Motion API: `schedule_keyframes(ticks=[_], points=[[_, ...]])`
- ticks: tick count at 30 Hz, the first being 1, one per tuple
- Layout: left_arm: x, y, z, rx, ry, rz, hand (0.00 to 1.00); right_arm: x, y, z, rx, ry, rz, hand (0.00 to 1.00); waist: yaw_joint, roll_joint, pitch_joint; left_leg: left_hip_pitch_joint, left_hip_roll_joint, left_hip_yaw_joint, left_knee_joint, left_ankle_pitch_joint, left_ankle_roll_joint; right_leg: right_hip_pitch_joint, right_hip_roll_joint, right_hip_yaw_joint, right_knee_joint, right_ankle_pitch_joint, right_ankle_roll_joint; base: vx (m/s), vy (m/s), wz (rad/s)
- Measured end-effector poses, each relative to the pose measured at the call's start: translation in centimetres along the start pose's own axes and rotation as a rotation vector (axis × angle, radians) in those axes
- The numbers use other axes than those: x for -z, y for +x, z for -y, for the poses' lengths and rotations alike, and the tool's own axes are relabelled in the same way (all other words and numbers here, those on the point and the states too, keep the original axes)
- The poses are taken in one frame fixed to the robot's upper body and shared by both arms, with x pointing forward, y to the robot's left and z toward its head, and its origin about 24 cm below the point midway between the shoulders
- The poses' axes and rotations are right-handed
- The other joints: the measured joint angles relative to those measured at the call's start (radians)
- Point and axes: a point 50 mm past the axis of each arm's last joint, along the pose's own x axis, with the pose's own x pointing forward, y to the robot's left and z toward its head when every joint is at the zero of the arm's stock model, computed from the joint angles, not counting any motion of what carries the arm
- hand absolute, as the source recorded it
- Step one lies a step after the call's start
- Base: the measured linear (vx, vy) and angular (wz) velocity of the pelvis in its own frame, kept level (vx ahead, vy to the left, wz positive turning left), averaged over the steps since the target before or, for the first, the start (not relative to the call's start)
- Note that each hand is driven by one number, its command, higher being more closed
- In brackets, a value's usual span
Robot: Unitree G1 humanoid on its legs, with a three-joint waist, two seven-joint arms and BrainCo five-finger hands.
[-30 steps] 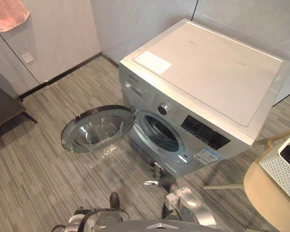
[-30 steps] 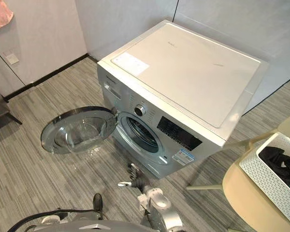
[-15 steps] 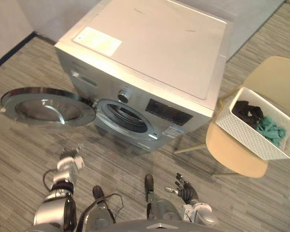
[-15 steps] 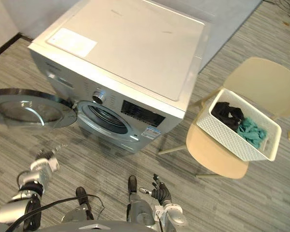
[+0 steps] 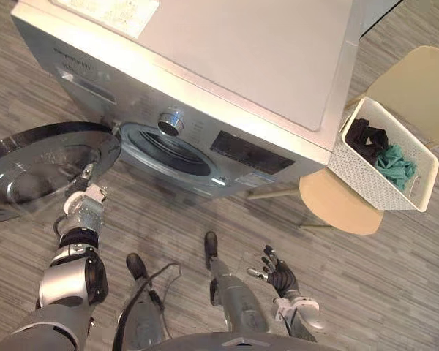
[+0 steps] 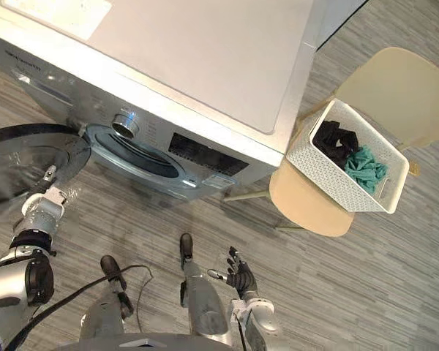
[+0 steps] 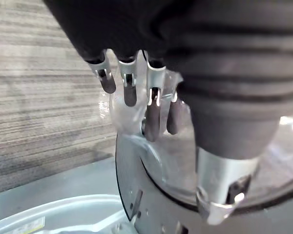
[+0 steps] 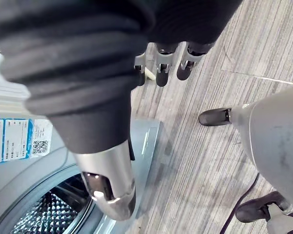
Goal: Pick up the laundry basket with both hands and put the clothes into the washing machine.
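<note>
A white lattice laundry basket (image 5: 366, 183) stands on a beige chair (image 5: 336, 208) to the right of the washing machine (image 5: 227, 66). Black clothes (image 5: 367, 135) and teal clothes (image 5: 395, 161) lie in it. The machine's round door (image 5: 36, 164) hangs open to the left, and the drum opening (image 5: 164, 150) is dark. My left hand (image 5: 84, 201) is raised at the door's near rim with relaxed fingers (image 7: 129, 87) over the door's glass (image 7: 156, 161), holding nothing. My right hand (image 5: 280, 276) hovers high over the floor, well short of the basket, its fingers spread and holding nothing.
The chair's backrest (image 5: 417, 88) rises behind the basket, and its thin legs (image 5: 271, 191) reach toward the machine's front. Grey striped floor (image 5: 380, 292) lies between me and the chair. The open door takes up the floor space at the left.
The camera has swung, so the machine now shows closer at the top. My left hand has moved across to the door's rim. My right hand stays open.
</note>
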Motion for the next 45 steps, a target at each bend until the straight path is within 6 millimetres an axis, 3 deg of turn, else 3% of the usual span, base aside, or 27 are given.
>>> schedule_keyframes(ticks=[5,12,15,18,21,22,24,25,27,29,31,33,35,38,41,45], points=[[-2.9,0.2,0.1,-0.034,-0.080,0.044,0.00,0.0,0.0,-0.1,0.004,0.027,0.003,0.00,0.002,-0.033,0.021,-0.052,0.028,-0.018,0.104,-0.048,0.000,-0.005,0.002,0.002,0.000,0.015,0.002,-0.02,-0.009,0.02],[-8.8,0.1,-0.5,-0.066,-0.159,0.199,0.00,0.3,0.0,-0.5,-0.015,0.027,-0.008,0.00,0.008,-0.031,0.029,-0.118,0.050,-0.071,0.196,-0.074,-0.006,-0.003,0.007,-0.033,0.000,0.000,-0.005,-0.04,-0.016,0.13],[-9.6,-0.1,-0.5,-0.080,-0.161,0.242,0.00,0.7,0.0,-0.4,-0.011,0.026,-0.022,0.00,0.014,-0.030,0.031,-0.138,0.051,-0.104,0.209,-0.068,0.003,0.005,0.007,-0.064,0.000,0.000,-0.005,-0.02,-0.012,0.28],[-6.5,-0.1,-1.2,-0.077,-0.127,0.216,0.00,1.4,0.0,-0.2,-0.002,0.026,-0.055,0.00,0.027,-0.029,0.033,-0.131,0.045,-0.130,0.216,-0.068,0.005,0.033,0.003,-0.091,0.000,-0.005,-0.008,0.02,0.006,0.30],[1.7,-0.7,-3.7,-0.068,0.006,0.067,0.00,2.0,0.8,0.0,0.005,0.020,-0.095,0.00,0.038,-0.026,0.034,-0.113,0.027,-0.164,0.213,-0.071,0.010,0.075,-0.011,-0.122,0.000,-0.025,-0.011,0.02,0.016,0.35],[3.6,-1.1,-4.4,-0.063,0.040,0.031,0.00,2.0,1.1,0.1,0.010,0.022,-0.097,0.00,0.042,-0.023,0.034,-0.110,0.023,-0.168,0.213,-0.071,0.010,0.081,-0.015,-0.130,0.000,-0.028,-0.010,0.03,0.024,0.32],[10.6,-3.2,-7.7,-0.047,0.188,-0.138,0.00,2.1,2.1,1.2,0.081,0.047,-0.112,0.00,0.069,0.000,0.035,-0.081,0.006,-0.181,0.198,-0.067,0.015,0.118,-0.029,-0.159,0.000,-0.042,-0.005,0.03,0.025,0.33],[12.2,-3.9,-8.8,-0.048,0.212,-0.182,0.00,2.2,2.2,1.6,0.108,0.046,-0.122,0.00,0.075,0.011,0.034,-0.070,0.000,-0.184,0.192,-0.066,0.018,0.133,-0.034,-0.169,0.000,-0.049,-0.005,0.04,0.032,0.46],[17.0,-6.7,-13.6,-0.050,0.336,-0.354,0.00,3.8,1.8,4.1,0.230,0.051,-0.206,0.00,0.096,0.069,0.010,-0.006,-0.028,-0.210,0.139,-0.054,0.025,0.196,-0.050,-0.204,0.010,-0.085,0.003,0.06,0.040,0.59],[19.3,-8.6,-17.3,-0.086,0.413,-0.466,0.00,5.4,1.0,6.0,0.303,0.065,-0.294,0.00,0.115,0.114,-0.016,0.050,-0.048,-0.225,0.096,-0.046,0.025,0.234,-0.065,-0.227,0.036,-0.117,0.011,0.08,0.036,0.44],[21.1,-10.9,-21.2,-0.149,0.485,-0.590,0.00,7.4,-0.1,7.9,0.384,0.074,-0.404,0.00,0.125,0.155,-0.051,0.107,-0.068,-0.241,0.042,-0.026,0.030,0.275,-0.081,-0.251,0.049,-0.139,0.022,0.08,0.033,0.38],[21.8,-12.2,-23.3,-0.159,0.575,-0.672,0.00,8.7,-1.0,9.0,0.461,0.117,-0.475,0.00,0.126,0.175,-0.069,0.146,-0.080,-0.261,-0.005,-0.006,0.032,0.304,-0.087,-0.270,0.058,-0.151,0.028,0.07,0.029,0.35],[22.3,-13.0,-24.4,-0.126,0.711,-0.724,0.00,10.1,-2.4,10.0,0.521,0.142,-0.561,0.00,0.131,0.177,-0.085,0.186,-0.088,-0.279,-0.045,0.011,0.030,0.339,-0.090,-0.291,0.060,-0.162,0.031,0.05,0.021,0.34],[21.9,-13.0,-25.0,-0.108,0.849,-0.731,0.00,11.5,-4.1,10.7,0.602,0.203,-0.629,0.00,0.130,0.163,-0.113,0.225,-0.096,-0.289,-0.069,0.022,0.031,0.375,-0.093,-0.310,0.060,-0.170,0.036,0.03,0.016,0.16],[21.9,-13.1,-25.4,-0.125,0.861,-0.742,0.00,12.2,-5.0,11.1,0.649,0.257,-0.653,0.00,0.123,0.157,-0.124,0.257,-0.101,-0.296,-0.069,0.021,0.031,0.408,-0.098,-0.317,0.063,-0.180,0.037,0.01,0.015,0.09],[22.1,-13.2,-25.2,-0.100,0.866,-0.751,0.00,12.8,-5.6,11.0,0.669,0.282,-0.688,0.00,0.106,0.177,-0.141,0.277,-0.097,-0.310,-0.070,0.020,0.030,0.431,-0.098,-0.330,0.069,-0.193,0.033,-0.04,0.005,0.12]])
